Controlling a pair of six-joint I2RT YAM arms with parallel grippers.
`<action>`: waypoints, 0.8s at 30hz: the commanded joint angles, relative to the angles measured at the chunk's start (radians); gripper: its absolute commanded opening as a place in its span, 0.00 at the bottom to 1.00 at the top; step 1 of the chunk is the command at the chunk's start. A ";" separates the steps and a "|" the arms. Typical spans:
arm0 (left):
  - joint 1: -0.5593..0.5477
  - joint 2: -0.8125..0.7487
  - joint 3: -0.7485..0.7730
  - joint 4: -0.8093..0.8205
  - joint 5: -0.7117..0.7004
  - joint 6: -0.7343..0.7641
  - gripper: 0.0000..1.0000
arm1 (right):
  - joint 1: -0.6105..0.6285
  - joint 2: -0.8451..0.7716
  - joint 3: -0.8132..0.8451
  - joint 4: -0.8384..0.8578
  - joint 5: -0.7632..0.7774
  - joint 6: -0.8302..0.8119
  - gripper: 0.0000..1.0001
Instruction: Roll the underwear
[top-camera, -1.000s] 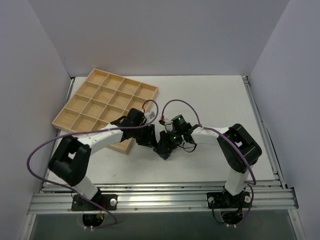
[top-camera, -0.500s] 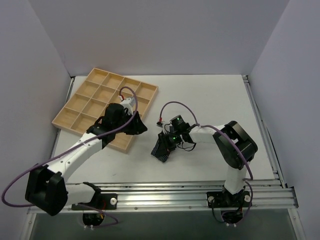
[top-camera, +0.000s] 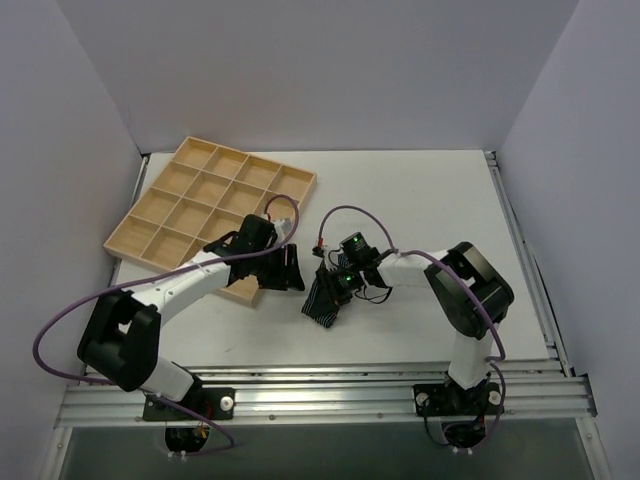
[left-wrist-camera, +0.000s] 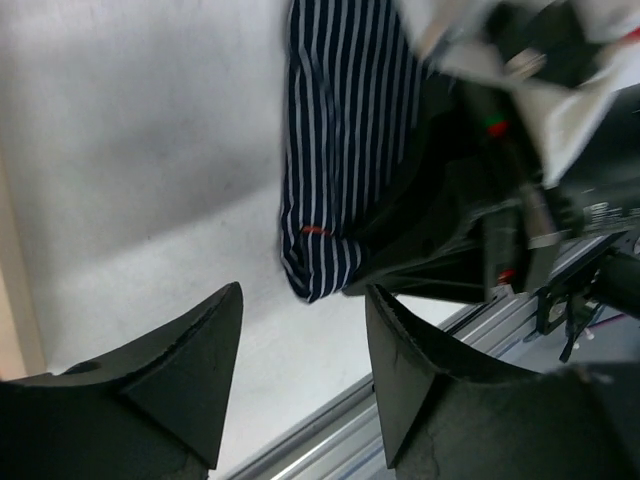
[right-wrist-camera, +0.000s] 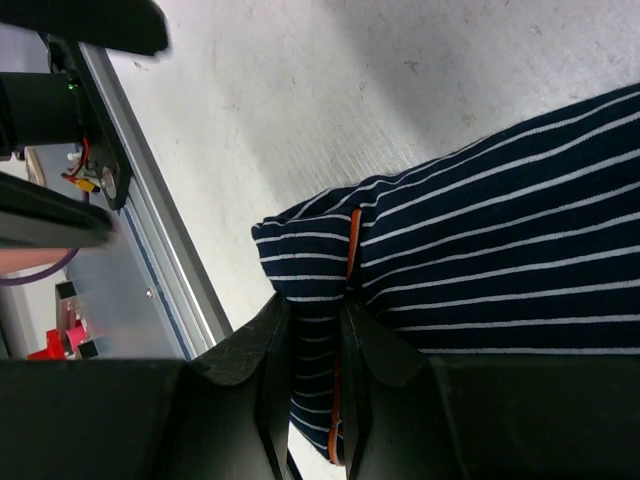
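The underwear (top-camera: 322, 301), navy with thin white stripes and an orange-red edge, lies bunched on the white table in the top view. My right gripper (top-camera: 337, 289) is shut on a fold of it; the right wrist view shows the striped cloth (right-wrist-camera: 480, 260) pinched between the two fingers (right-wrist-camera: 240, 350). My left gripper (top-camera: 292, 275) is open and empty just left of the underwear, not touching it. In the left wrist view the cloth (left-wrist-camera: 335, 150) lies beyond the open fingertips (left-wrist-camera: 225, 330), with the right arm against its right side.
A wooden tray (top-camera: 165, 222) of square cells lies at the back left; the left arm reaches across its near corner. Aluminium rails (top-camera: 320, 390) run along the near table edge. Grey walls enclose the table on three sides.
The left gripper swung back over the tray, then returned beside the underwear. The right gripper kept its hold and shifted slightly toward the near table edge with the cloth.
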 joint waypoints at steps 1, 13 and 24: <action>-0.042 0.008 -0.019 -0.018 -0.034 -0.115 0.61 | 0.029 -0.019 -0.037 -0.041 0.131 -0.005 0.01; -0.172 0.162 0.007 -0.057 -0.137 -0.328 0.65 | 0.055 -0.053 -0.071 0.010 0.203 0.038 0.02; -0.201 0.020 -0.005 -0.138 -0.307 -0.509 0.65 | 0.076 -0.054 -0.066 0.014 0.252 0.056 0.02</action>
